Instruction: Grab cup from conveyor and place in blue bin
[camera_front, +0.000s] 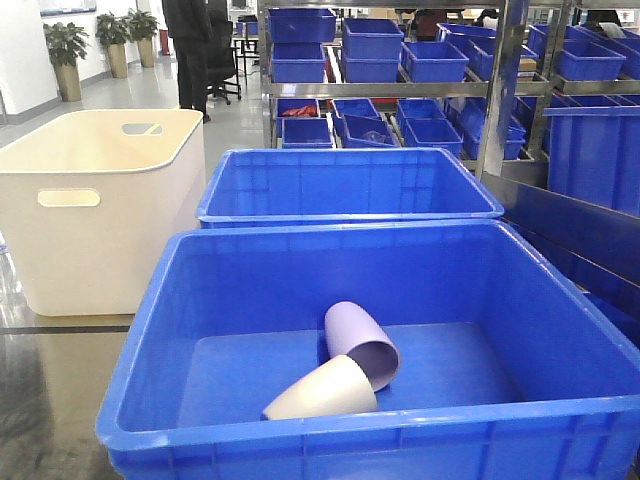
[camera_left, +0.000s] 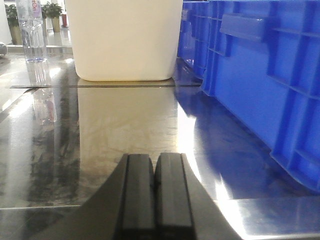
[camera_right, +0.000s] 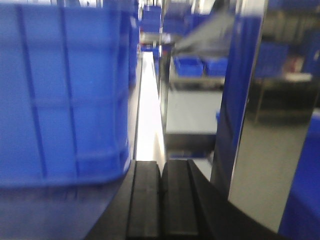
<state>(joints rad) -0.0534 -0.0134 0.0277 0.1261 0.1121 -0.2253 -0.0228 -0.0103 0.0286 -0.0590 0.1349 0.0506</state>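
Left wrist view: the left gripper (camera_left: 155, 192), pressed closed on nothing, has the blue bin (camera_left: 260, 85) at two o'clock. Right gripper (camera_right: 161, 200), likewise closed, sees it at ten o'clock.

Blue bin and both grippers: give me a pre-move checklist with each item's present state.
1. Left gripper empty and shut: ok.
2. Right gripper empty and shut: ok.
3. Blue bin has room: ok; only a purple cup and a cream cup lie on their sides inside.
4. Conveyor in view: ok; its side shows to the right of the blue bin.
5. Next cup located: cannot tell.
6. Cream tub apart from the bin: ok.
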